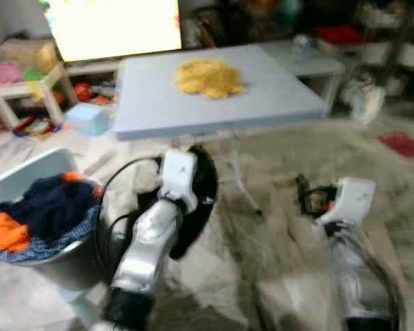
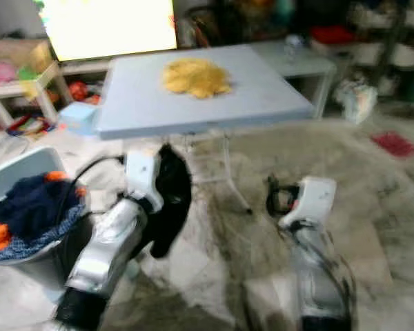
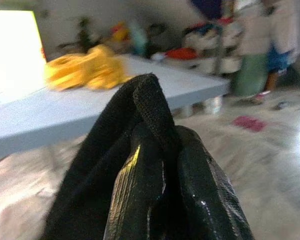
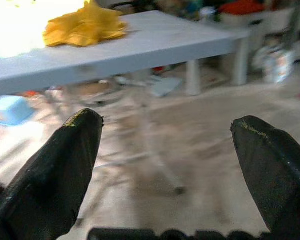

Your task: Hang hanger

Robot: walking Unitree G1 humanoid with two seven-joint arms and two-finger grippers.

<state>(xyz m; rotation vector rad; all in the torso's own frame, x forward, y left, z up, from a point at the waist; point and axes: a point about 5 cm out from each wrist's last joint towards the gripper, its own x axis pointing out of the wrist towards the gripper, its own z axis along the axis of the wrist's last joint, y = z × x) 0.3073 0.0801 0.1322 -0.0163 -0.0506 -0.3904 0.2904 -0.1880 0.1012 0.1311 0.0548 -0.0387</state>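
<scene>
I have the left gripper [image 1: 201, 181] raised in front of the robot, low before the near edge of the light blue folding table [image 1: 152, 103]. Its two black fingers [image 3: 200, 190] are pressed together around a fold of black cloth [image 3: 115, 150], which hangs down beside the silver forearm (I cannot make out what garment it is, the head views are blurred). The right gripper [image 4: 167, 165] is held lower at the robot's right over the mottled grey floor [image 1: 290, 165], and its fingers [image 4: 55, 165] are spread wide with nothing between them.

I cannot pick out a hanger anywhere in these pictures.

On the table, toward its far edge and roughly midway along it, lies a crumpled yellow cloth [image 1: 208, 76]. Beyond the table's far left corner a bright screen [image 1: 114, 27] glares white. At the robot's left, off the table's near left corner, a laundry basket [image 1: 34, 172] holds dark blue and orange clothes [image 1: 45, 210]. A pale blue box [image 1: 88, 118] lies on the floor beside the table's left edge.
</scene>
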